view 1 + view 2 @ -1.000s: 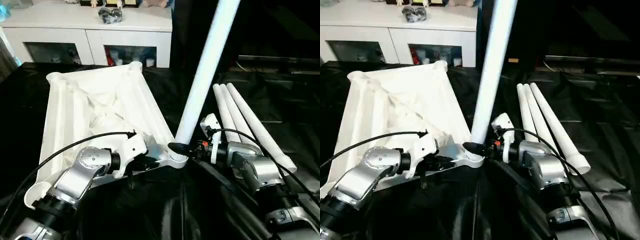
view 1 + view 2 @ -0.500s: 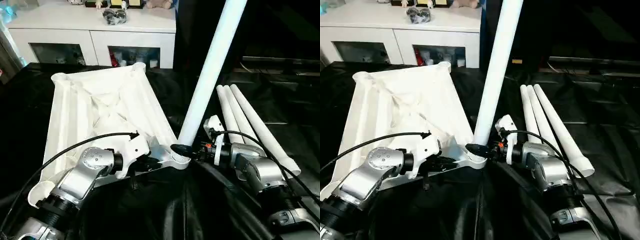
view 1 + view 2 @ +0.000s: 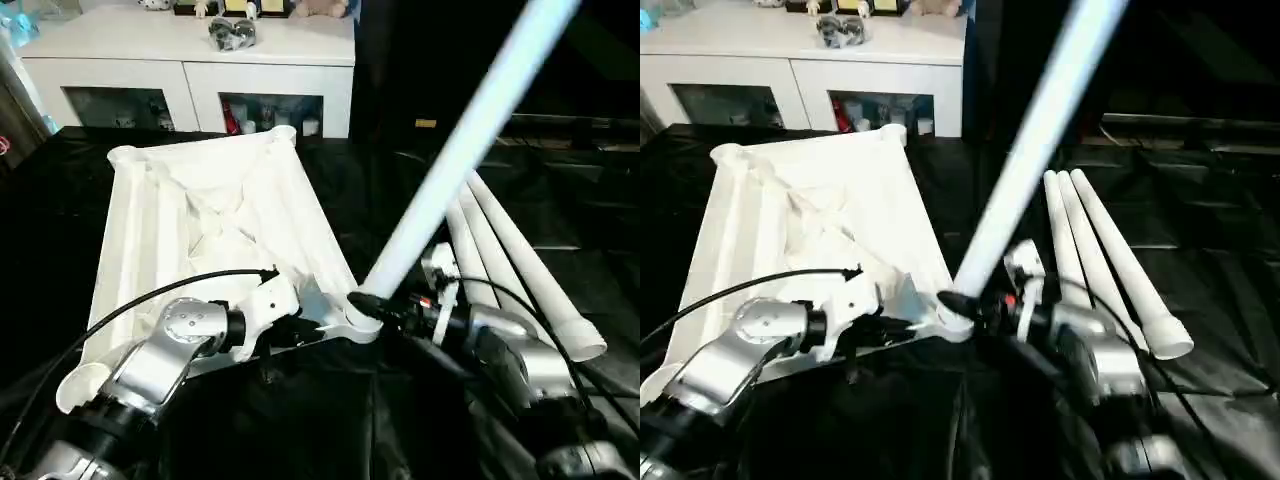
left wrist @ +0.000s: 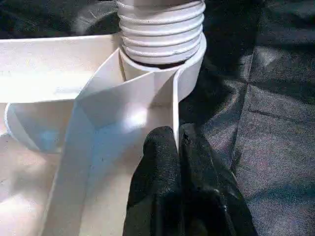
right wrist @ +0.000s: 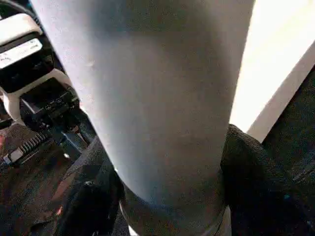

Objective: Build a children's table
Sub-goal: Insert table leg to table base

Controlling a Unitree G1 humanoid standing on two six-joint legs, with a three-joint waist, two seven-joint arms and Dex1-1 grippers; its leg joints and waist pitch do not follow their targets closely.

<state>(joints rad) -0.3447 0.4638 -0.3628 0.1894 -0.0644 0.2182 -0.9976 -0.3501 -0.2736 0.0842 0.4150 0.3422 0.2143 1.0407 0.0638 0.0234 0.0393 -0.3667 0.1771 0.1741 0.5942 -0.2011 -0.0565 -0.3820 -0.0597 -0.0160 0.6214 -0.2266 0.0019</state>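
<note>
The white tabletop [image 3: 200, 215] lies upside down on black cloth, ribbed underside up. A white leg [image 3: 455, 160] stands in the near right corner socket [image 3: 352, 322], leaning far to the right. My right gripper [image 3: 372, 310] is shut on the leg's base, a black finger [image 5: 246, 162] on each side of the tube. In the left wrist view the leg's threaded end [image 4: 162, 29] sits at the socket. My left gripper [image 4: 178, 145] is shut on the tabletop's thin edge rib [image 4: 174, 105] just below that socket. Three more legs [image 3: 520, 270] lie side by side to the right.
A white glass-doored cabinet [image 3: 190, 70] stands behind the work, with small items on top. Black cloth [image 3: 600, 220] covers the whole surface. A black cable [image 3: 130, 305] loops over my left forearm.
The leg in the corner socket has tipped from nearly upright to leaning far right. My right gripper moved with its base. My left gripper kept its hold on the rib.
</note>
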